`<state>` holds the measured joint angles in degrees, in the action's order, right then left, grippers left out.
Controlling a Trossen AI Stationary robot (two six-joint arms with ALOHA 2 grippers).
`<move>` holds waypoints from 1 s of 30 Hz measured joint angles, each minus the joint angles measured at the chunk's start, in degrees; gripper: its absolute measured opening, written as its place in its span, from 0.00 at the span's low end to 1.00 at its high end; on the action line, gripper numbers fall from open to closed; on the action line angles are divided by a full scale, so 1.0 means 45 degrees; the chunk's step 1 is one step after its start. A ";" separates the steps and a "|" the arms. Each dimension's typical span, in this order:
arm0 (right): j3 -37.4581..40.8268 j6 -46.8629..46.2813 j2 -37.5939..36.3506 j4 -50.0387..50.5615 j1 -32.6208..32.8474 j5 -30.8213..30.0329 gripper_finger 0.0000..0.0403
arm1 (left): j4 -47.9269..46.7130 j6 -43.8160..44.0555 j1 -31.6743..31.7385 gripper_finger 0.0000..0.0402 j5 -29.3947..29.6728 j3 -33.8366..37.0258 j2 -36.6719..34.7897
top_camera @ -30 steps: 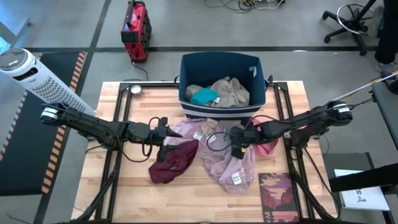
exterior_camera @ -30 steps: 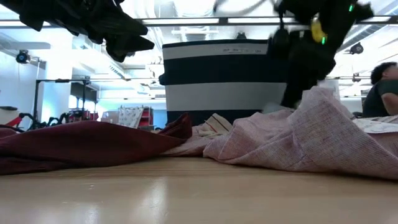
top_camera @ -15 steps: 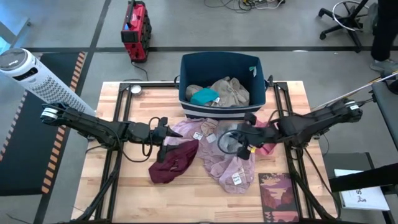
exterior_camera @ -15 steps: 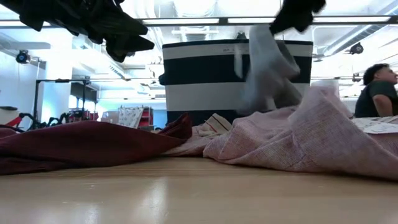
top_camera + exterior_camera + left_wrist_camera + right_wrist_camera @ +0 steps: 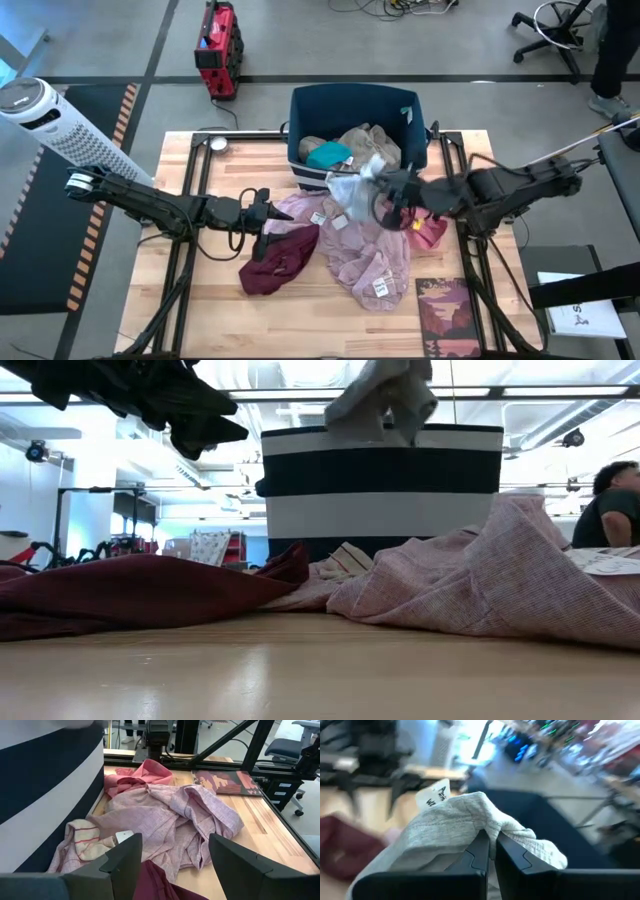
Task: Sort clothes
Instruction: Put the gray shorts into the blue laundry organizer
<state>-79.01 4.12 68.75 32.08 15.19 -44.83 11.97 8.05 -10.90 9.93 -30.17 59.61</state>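
My right gripper (image 5: pixel 380 190) is shut on a grey garment (image 5: pixel 353 183) with a white tag (image 5: pixel 434 795), held high just before the near wall of the dark blue bin (image 5: pixel 300 110). In the low view the grey garment (image 5: pixel 385 395) hangs at the level of the bin's rim. On the table lie a mauve-pink garment (image 5: pixel 365 255), a maroon one (image 5: pixel 278 258) and a coral pink one (image 5: pixel 428 228). A teal piece (image 5: pixel 327 155) and a tan piece (image 5: pixel 370 145) lie in the bin. My left gripper (image 5: pixel 265 215) stands open above the maroon garment's far end. My right gripper pinches a bunched fold of the grey garment (image 5: pixel 492 827) between its two fingers. The fingers come nearly level from the table's right side. The garment is lifted clear of the pile and drapes slack over and below the fingertips.
A dark picture board (image 5: pixel 450 315) lies at the table's near right corner. A white fan (image 5: pixel 50 120) stands off the left edge, a red device (image 5: pixel 218 45) on the floor behind. A person (image 5: pixel 610 500) sits beyond the table at the right.
My right gripper has risen and gone toward the bin, tipping from pointing down to nearly level, still shut. The grey garment has come up with it, off the mauve-pink pile, and now hangs clear of the table.
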 joint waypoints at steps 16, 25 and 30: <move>-0.0842 0.3381 0.0025 -0.2397 -0.3496 0.0101 0.01 | 0.0000 -0.0010 -0.0010 0.52 -0.0005 -0.0005 0.0000; -0.0749 0.1542 0.0392 -0.0872 -0.5735 0.2509 0.01 | 0.0005 -0.0005 -0.0010 0.55 -0.0005 -0.0010 0.0000; -0.0519 0.1071 0.0971 -0.0068 -0.6613 0.3068 0.01 | -0.0001 -0.0010 -0.0010 0.54 -0.0005 -0.0015 0.0000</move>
<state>-81.35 8.94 73.12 31.77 -14.56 -31.03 11.96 8.01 -10.94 9.91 -30.24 59.61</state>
